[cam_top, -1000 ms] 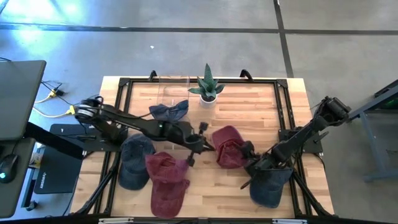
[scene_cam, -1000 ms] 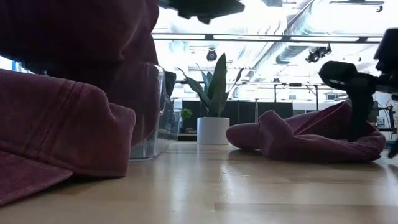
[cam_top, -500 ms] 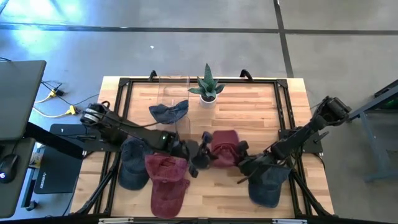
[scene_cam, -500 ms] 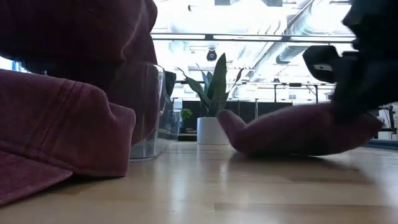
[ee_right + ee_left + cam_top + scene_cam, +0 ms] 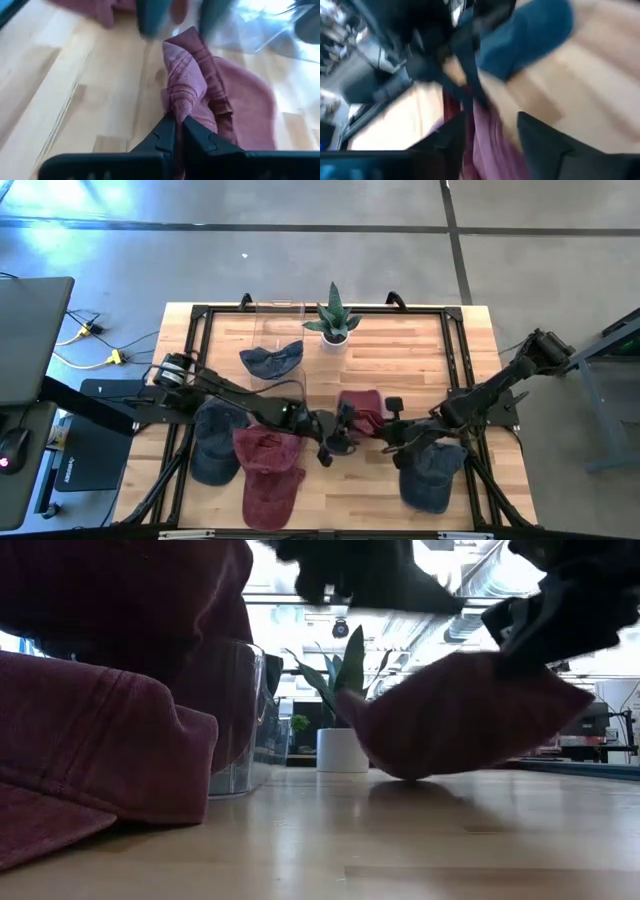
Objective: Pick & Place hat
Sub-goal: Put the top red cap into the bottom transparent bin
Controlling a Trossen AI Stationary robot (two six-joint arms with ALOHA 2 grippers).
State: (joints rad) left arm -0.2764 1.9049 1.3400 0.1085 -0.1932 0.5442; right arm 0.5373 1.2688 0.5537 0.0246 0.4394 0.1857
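Near left hats: a red hat point(image 5: 268, 480) lies at the near left of the table point(image 5: 340, 500), its crown filling the left of the low view; a blue hat point(image 5: 213, 442) lies just to its left, touching it.
Near right hat: another blue hat point(image 5: 432, 475) lies at the near right, under the right arm.
Hat being handled: a second red hat point(image 5: 362, 412) sits near the middle of the table, between the two grippers. In the low view it point(image 5: 455, 720) is bunched up, with only its lowest part on the wood.
Right gripper: the right gripper point(image 5: 175, 131) comes in from the right, and its fingers point(image 5: 162, 136) are pressed together on a fold of this red hat's cloth point(image 5: 187, 90), so it is clamped on the hat. In the high view it point(image 5: 383, 430) is at the hat's near right edge.
Left gripper: the left gripper point(image 5: 342, 432) reaches in from the left to the hat's near left edge. Its wrist view shows the two fingers point(image 5: 540, 142) apart, with pink-red cloth point(image 5: 487, 145) between them; whether they touch it cannot be told.
Far hat: a small blue hat point(image 5: 272, 358) lies far left of centre.
Clear box: a clear box point(image 5: 278, 320) stands at the far edge, just behind that hat.
Plant: a potted plant point(image 5: 334, 318) stands just right of the box, at the far middle.
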